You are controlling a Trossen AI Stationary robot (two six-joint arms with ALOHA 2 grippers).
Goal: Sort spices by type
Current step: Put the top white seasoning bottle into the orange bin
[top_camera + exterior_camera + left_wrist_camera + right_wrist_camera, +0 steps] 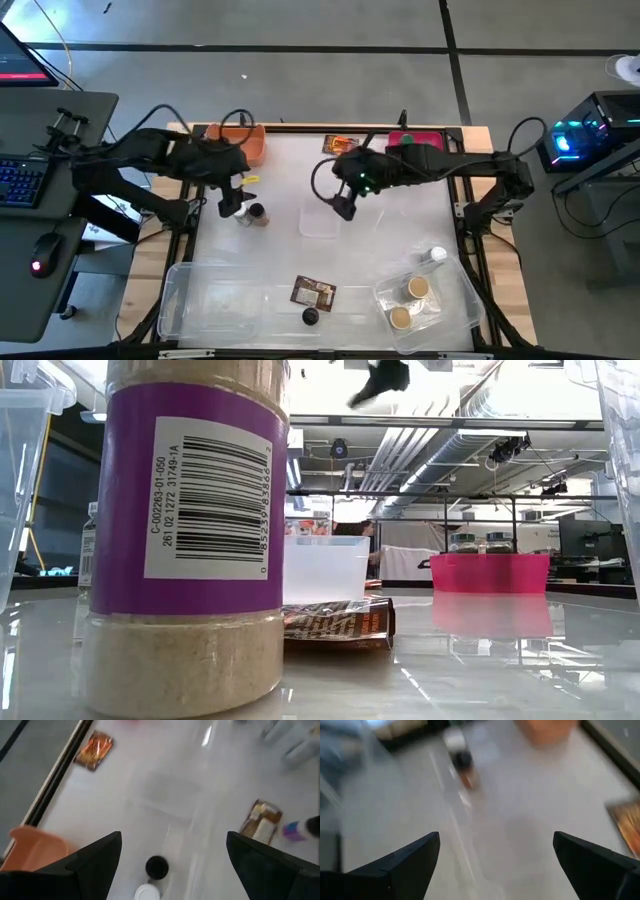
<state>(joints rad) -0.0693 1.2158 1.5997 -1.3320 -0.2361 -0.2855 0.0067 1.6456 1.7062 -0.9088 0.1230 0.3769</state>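
Hovering wide open at ten o'clock, the left gripper (232, 207) should pinch the light, slick jar (257, 214) mid-body.

White table (330, 255): jars (256, 214), packets (313, 292), trays (215, 300)

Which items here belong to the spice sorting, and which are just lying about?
Job: two jars under the open left gripper; tan-lidded jars; purple-label jar; packets.
Also for the job, to sort into: orange bin, pink bin, clear trays.
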